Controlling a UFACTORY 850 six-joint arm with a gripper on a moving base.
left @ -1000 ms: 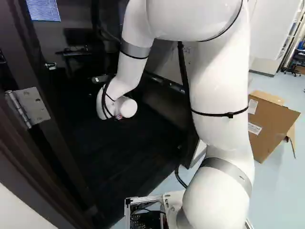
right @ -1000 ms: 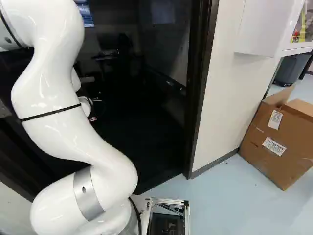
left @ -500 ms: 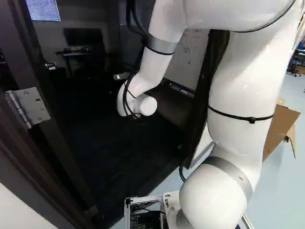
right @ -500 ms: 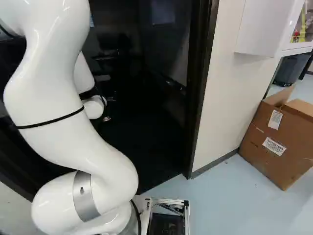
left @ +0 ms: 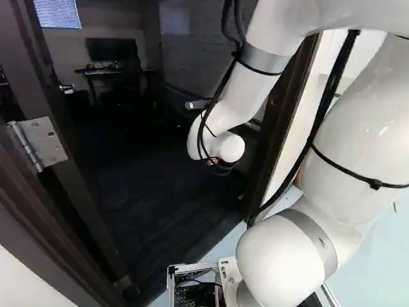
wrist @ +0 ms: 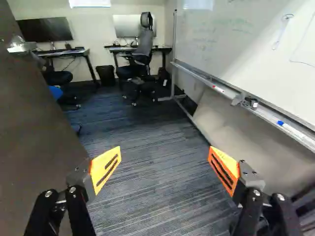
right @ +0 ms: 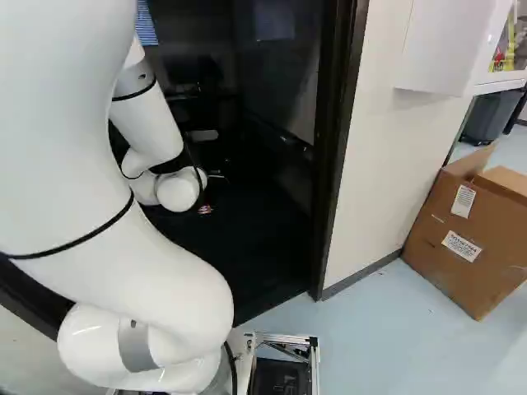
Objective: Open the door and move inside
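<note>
My gripper (left: 213, 162) is mostly hidden below the white wrist in the left base view, inside the dark doorway; a bit of the gripper (right: 205, 210) shows in the right base view. In the wrist view the gripper (wrist: 165, 157) stands wide open, orange pads far apart, nothing between them. The dark door (left: 48, 80) is open at the left of the left base view, with a metal hinge (left: 39, 142) and a handle (left: 68, 88). Seen from the wrist, the door (wrist: 34, 128) rises beside one finger, its handle (wrist: 22, 47) farther off.
The right door frame (right: 336, 148) meets a pale wall (right: 383, 140); a cardboard box (right: 469, 234) stands beyond. Inside are dark carpet (wrist: 147, 132), a whiteboard (wrist: 231, 39) with a marker tray beside the gripper, and desks, monitors and an office chair (wrist: 140, 54) far ahead.
The arm has swung rightward in both base views, carrying the wrist and gripper across the doorway toward the right frame. The base, door and box have not shifted.
</note>
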